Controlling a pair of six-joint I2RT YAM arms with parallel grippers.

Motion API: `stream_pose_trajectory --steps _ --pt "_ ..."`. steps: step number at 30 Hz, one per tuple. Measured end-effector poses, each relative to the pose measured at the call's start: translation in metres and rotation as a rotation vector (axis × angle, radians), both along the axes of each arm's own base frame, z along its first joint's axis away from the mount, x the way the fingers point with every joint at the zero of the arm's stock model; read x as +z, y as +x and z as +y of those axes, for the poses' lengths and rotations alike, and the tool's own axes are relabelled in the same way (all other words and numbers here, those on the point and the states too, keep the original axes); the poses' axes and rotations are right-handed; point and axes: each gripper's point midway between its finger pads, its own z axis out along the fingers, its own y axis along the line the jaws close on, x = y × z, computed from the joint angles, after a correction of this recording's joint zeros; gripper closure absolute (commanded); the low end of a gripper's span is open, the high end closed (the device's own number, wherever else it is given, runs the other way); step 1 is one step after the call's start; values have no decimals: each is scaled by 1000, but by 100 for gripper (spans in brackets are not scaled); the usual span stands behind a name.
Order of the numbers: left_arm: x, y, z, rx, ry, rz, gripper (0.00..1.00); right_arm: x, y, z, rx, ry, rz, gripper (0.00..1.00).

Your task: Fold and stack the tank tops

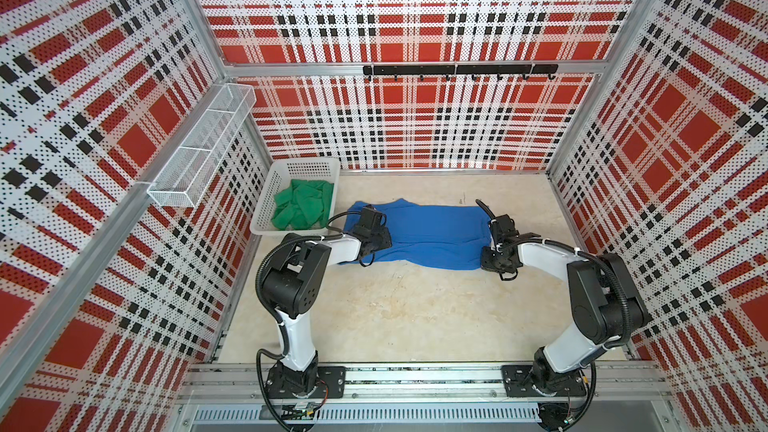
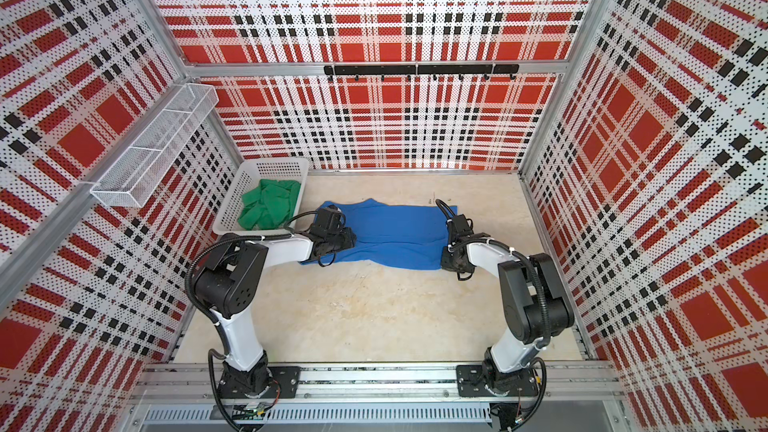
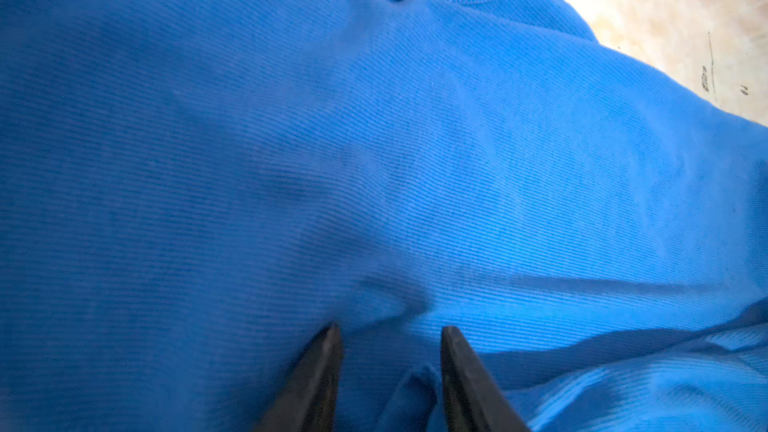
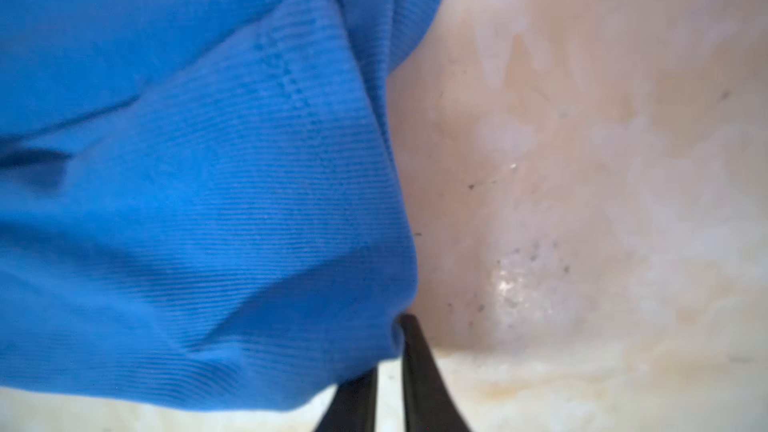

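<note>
Blue top: the royal blue soft fabric tank top (image 1: 432, 230) lies spread on the beige table (image 1: 395, 317), far middle.
Green top: the kelly green fabric tank top (image 1: 305, 205) sits crumpled in the white perforated plastic basket (image 1: 266, 197), far left.
Left gripper (image 3: 388, 328): jaws partly apart over the blue top's left end, with a ridge of cloth between them; I cannot tell whether it is pinched.
Right gripper (image 4: 392, 347): nearly closed, nipping the near right corner, which is raised off the table.
Handling: light, limp and likely to sag; best held at hems and corners.
</note>
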Motion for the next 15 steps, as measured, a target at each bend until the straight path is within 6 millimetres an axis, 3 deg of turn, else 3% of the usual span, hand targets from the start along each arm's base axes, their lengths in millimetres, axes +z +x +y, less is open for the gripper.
stream_pose_trajectory --steps 15 --pt "0 -1 0 -1 -1 -4 56 3 2 7 8 91 3 67"
